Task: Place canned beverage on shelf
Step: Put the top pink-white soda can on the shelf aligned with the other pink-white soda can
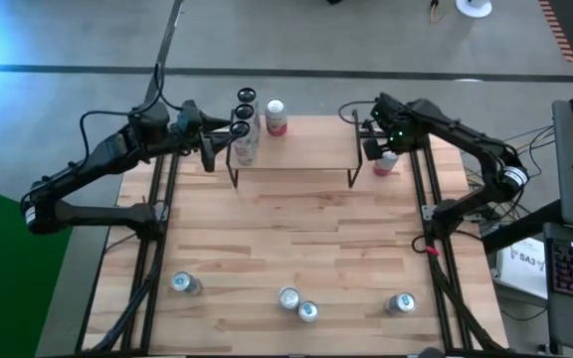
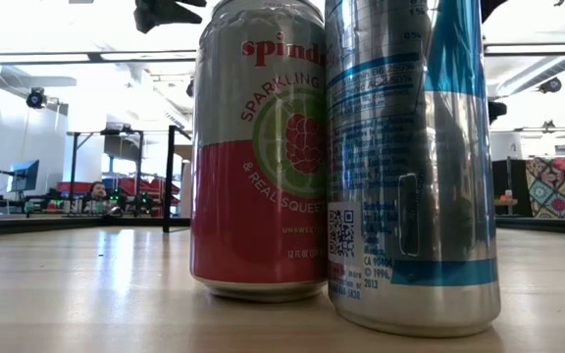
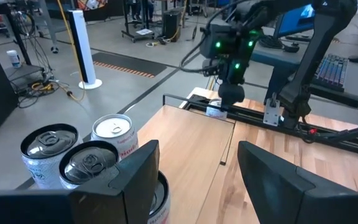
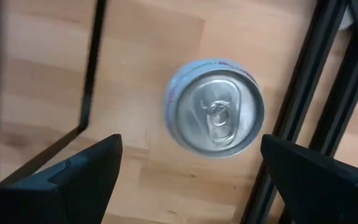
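Note:
The shelf (image 1: 296, 144) stands at the table's far middle and bears several cans at its left end (image 1: 244, 127) and a red-and-white can (image 1: 276, 116). My left gripper (image 1: 210, 154) is half open at the shelf's left end, level over the top board (image 3: 194, 140). Its fingers stand beside the cans (image 3: 82, 163), with one can (image 3: 159, 198) partly hidden behind a finger. My right gripper (image 1: 379, 154) is open and points down over a can (image 4: 215, 107) that stands upright on the table just right of the shelf. Its fingers (image 4: 188, 152) stand on either side of the can, apart from it.
Several cans stand near the table's near edge (image 1: 185, 283) (image 1: 288, 297) (image 1: 308, 311) (image 1: 401, 303). Two of them fill the low view: a red-and-white one (image 2: 258, 147) and a silver-blue one (image 2: 410, 157). A black rail (image 4: 303, 112) runs beside the right can. A shelf leg (image 4: 89, 74) is close by.

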You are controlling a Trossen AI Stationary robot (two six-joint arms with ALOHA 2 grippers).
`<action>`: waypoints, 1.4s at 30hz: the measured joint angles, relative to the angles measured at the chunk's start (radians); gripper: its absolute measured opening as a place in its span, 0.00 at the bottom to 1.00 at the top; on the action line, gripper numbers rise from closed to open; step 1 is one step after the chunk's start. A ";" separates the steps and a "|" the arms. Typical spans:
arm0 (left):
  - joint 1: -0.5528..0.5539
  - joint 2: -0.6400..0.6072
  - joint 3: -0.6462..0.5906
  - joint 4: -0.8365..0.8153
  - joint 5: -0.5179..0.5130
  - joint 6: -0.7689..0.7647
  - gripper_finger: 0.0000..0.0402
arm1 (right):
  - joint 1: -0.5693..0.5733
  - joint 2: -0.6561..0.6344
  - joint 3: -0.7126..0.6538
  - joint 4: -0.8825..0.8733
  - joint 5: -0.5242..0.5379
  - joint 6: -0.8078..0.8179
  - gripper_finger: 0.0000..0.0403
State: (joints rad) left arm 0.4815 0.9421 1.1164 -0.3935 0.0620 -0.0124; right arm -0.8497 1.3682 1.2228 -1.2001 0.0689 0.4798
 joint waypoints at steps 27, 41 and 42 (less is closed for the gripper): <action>0.007 0.056 0.000 -0.026 0.000 0.052 0.51 | -0.089 0.000 -0.202 0.198 -0.024 0.015 0.74; 0.007 0.032 0.000 -0.019 0.000 0.003 0.51 | -0.050 -0.150 -0.198 0.139 -0.077 -0.034 0.72; 0.007 0.032 0.000 -0.019 0.000 0.000 0.51 | -0.049 -0.166 -0.198 0.125 -0.079 -0.034 0.71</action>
State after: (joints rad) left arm 0.4881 0.9736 1.1164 -0.4122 0.0616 -0.0122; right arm -0.8989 1.2023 1.0252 -1.0755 -0.0100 0.4454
